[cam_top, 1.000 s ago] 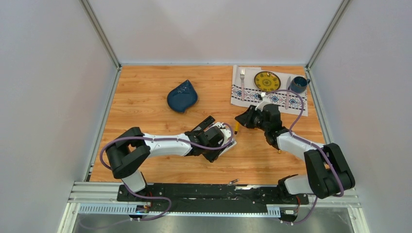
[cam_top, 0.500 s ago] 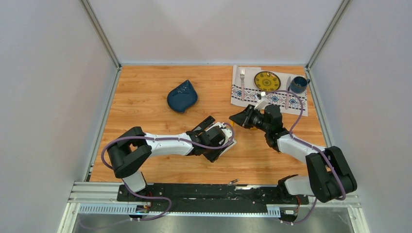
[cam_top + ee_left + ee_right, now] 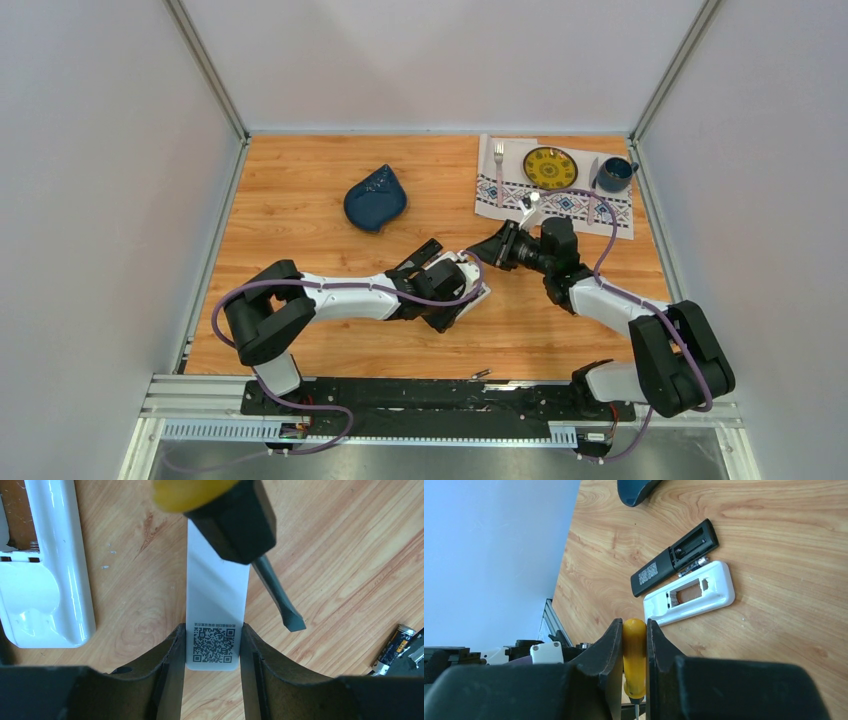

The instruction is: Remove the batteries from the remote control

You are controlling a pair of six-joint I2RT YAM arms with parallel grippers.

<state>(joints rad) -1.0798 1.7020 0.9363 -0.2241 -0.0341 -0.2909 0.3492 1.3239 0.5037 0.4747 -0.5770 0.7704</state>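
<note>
Stage shown: compartments opened, extraction in progress. The right jaws are clamped on the yellow handle of a screwdriver [image 3: 634,650], whose flat blade [image 3: 280,600] is seen in the left wrist view poised above the worktop [image 3: 774,530], over the right edge of a white cover [image 3: 217,580]. This cover, a flat strip bearing a printed square code, lies between the left jaws, which are closed against its two long edges; whether it is lifted or resting on the wood cannot be told.

Just beside it, on the left of that view, lies the white remote [image 3: 691,592] with its battery bay exposed and, as far as can be seen, emptied. The black remote [image 3: 674,557] lies alongside it, its bay also uncovered; whether a cell is left inside cannot be made out. One battery [image 3: 694,565], gold and dark, lies loose on the wood between the two remotes, touching or nearly touching the black one.

The step in hand is judged to be the handling of the detached cover while the tool is held ready. For the next move, the cover would probably need to be set aside, and the blade brought to the black remote's bay and slipped under the end of any cell found there. A shallow angle and light leverage would be called for, so that the remote is not pushed across the wood.
</note>
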